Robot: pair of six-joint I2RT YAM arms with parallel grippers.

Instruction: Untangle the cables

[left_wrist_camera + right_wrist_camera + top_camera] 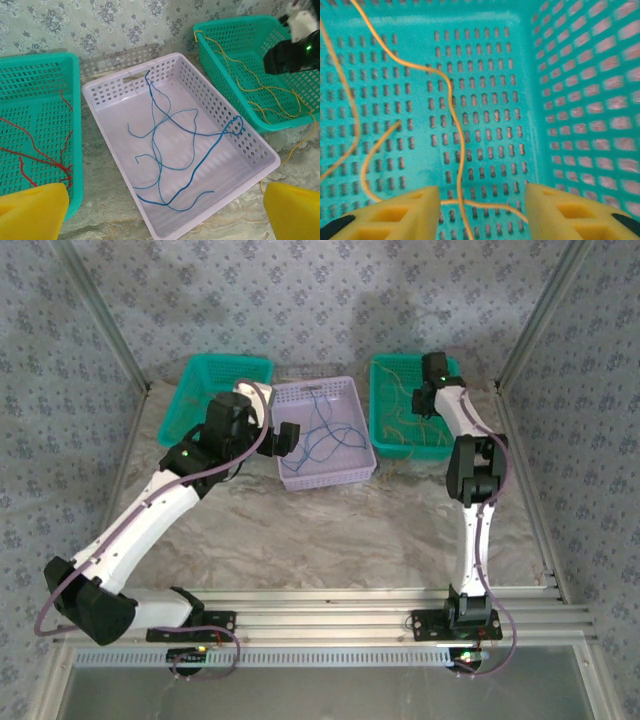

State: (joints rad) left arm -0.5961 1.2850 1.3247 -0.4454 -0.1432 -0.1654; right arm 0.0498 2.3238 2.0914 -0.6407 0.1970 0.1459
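Geometry first: a thin limp yellow wire (pixel 452 107) runs straight away from the right gripper (pixel 481 194) across the perforated teal plastic basket (pixel 580 100), passing between its half-open jaws, nothing pinched. Left gripper (pixel 162 215) hangs wide open, empty, over thin blue wires (pixel 165 145) in the lavender plastic basket (pixel 100 85).

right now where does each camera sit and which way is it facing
Top external: above and behind the bases, looking down on the table; left arm and right arm show.
Left wrist: on the open left gripper, facing down into the lilac basket of blue cables; its yellow fingers show.
Right wrist: on the open right gripper, low inside the teal basket over yellow cables; its fingers show.
Shared: top external and left wrist both see the lilac basket.
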